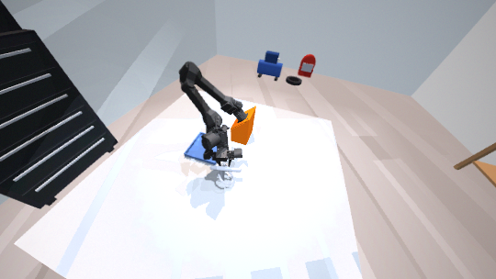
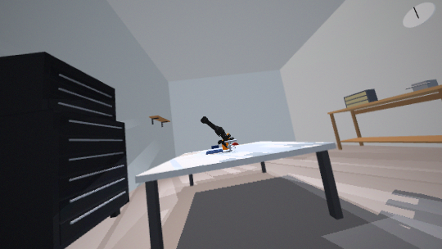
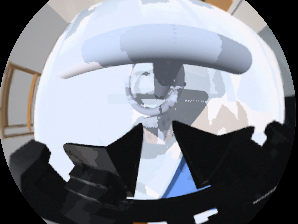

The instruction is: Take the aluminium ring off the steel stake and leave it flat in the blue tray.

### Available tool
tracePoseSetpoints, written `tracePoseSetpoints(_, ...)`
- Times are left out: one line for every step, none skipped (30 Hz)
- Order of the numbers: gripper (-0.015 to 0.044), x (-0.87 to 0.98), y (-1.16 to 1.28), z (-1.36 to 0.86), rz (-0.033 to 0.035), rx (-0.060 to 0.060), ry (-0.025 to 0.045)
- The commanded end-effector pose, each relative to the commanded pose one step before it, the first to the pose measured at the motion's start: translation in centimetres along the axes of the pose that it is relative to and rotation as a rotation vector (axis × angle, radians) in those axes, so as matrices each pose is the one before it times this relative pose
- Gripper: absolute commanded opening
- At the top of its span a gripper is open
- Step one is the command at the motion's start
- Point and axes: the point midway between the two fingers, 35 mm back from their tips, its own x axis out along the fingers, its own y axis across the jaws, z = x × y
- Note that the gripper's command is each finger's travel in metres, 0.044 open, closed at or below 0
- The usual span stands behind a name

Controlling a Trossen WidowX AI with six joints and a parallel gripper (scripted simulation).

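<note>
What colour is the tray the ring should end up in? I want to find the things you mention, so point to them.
Blue, the tray (image 1: 194, 150) (image 3: 186, 181); it shows best in the top view.

the white table (image 1: 285, 206) (image 2: 245, 157) carries a blue tray (image 1: 195, 155) (image 2: 214, 151) and orange block (image 1: 242, 133).
</note>
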Motion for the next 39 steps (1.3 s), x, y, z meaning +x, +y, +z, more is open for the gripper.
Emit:
tracePoseSetpoints(0.0000, -0.162, -0.229, 0.328, 0.00328, 0.0081, 0.01731)
tracePoseSetpoints(0.0000, -0.037, -0.023, 0.028, 0.00185, 0.0008, 0.00522)
tracePoseSetpoints(0.0000, -0.039, -0.024, 0.027, 0.00181, 0.0008, 0.00523)
tracePoseSetpoints(0.0000, -0.041, -0.025, 0.026, 0.00178, 0.0008, 0.00523)
tracePoseSetpoints(0.0000, -0.043, -0.025, 0.025, 0.00174, 0.0008, 0.00524)
tracePoseSetpoints(0.0000, -0.045, -0.026, 0.025, 0.00170, 0.0008, 0.00525)
tracePoseSetpoints(0.0000, -0.047, -0.027, 0.024, 0.00166, 0.0007, 0.00525)
tracePoseSetpoints(0.0000, -0.049, -0.028, 0.023, 0.00163, 0.0007, 0.00526)
tracePoseSetpoints(0.0000, -0.051, -0.029, 0.022, 0.00159, 0.0007, 0.00527)
tracePoseSetpoints(0.0000, -0.053, -0.030, 0.021, 0.00155, 0.0007, 0.00527)
tracePoseSetpoints(0.0000, -0.055, -0.030, 0.020, 0.00152, 0.0007, 0.00528)
tracePoseSetpoints(0.0000, -0.057, -0.031, 0.019, 0.00148, 0.0007, 0.00528)
tracePoseSetpoints(0.0000, -0.059, -0.032, 0.018, 0.00144, 0.0007, 0.00529)
tracePoseSetpoints(0.0000, -0.061, -0.033, 0.017, 0.00140, 0.0007, 0.00529)
tracePoseSetpoints(0.0000, -0.063, -0.034, 0.016, 0.00137, 0.0007, 0.00530)
tracePoseSetpoints(0.0000, -0.065, -0.034, 0.015, 0.00133, 0.0007, 0.00530)
tracePoseSetpoints(0.0000, -0.067, -0.035, 0.014, 0.00129, 0.0007, 0.00531)
tracePoseSetpoints(0.0000, -0.069, -0.036, 0.013, 0.00125, 0.0007, 0.00531)
tracePoseSetpoints(0.0000, -0.071, -0.037, 0.012, 0.00122, 0.0006, 0.00531)
tracePoseSetpoints(0.0000, -0.072, -0.038, 0.011, 0.00118, 0.0006, 0.00532)
tracePoseSetpoints(0.0000, -0.074, -0.038, 0.010, 0.00114, 0.0006, 0.00532)
tracePoseSetpoints(0.0000, -0.076, -0.039, 0.009, 0.00110, 0.0006, 0.00532)
tracePoseSetpoints(0.0000, -0.078, -0.040, 0.008, 0.00107, 0.0006, 0.00533)
tracePoseSetpoints(0.0000, -0.080, -0.041, 0.007, 0.00103, 0.0006, 0.00533)
tracePoseSetpoints(0.0000, -0.082, -0.042, 0.006, 0.00099, 0.0006, 0.00533)
tracePoseSetpoints(0.0000, -0.078, -0.040, 0.004, 0.00090, 0.0006, 0.00502)
tracePoseSetpoints(0.0000, -0.080, -0.041, 0.003, 0.00087, 0.0005, 0.00502)
tracePoseSetpoints(0.0000, -0.082, -0.041, 0.002, 0.00083, 0.0005, 0.00502)
tracePoseSetpoints(0.0000, -0.083, -0.042, 0.001, 0.00080, 0.0005, 0.00502)
tracePoseSetpoints(0.0000, -0.085, -0.043, 0.000, 0.00077, 0.0005, 0.00502)
tracePoseSetpoints(0.0000, -0.086, -0.043, -0.001, 0.00073, 0.0005, 0.00502)
tracePoseSetpoints(0.0000, -0.088, -0.044, -0.002, 0.00070, 0.0005, 0.00502)
tracePoseSetpoints(0.0000, -0.089, -0.045, -0.004, 0.00067, 0.0005, 0.00502)
tracePoseSetpoints(0.0000, -0.091, -0.045, -0.005, 0.00063, 0.0005, 0.00503)
tracePoseSetpoints(0.0000, -0.092, -0.046, -0.006, 0.00060, 0.0005, 0.00503)
tracePoseSetpoints(0.0000, -0.093, -0.047, -0.007, 0.00057, 0.0005, 0.00501)
tracePoseSetpoints(0.0000, -0.095, -0.048, -0.008, 0.00054, 0.0005, 0.00503)
tracePoseSetpoints(0.0000, -0.096, -0.048, -0.010, 0.00050, 0.0005, 0.00503)
tracePoseSetpoints(0.0000, -0.097, -0.049, -0.011, 0.00047, 0.0005, 0.00501)
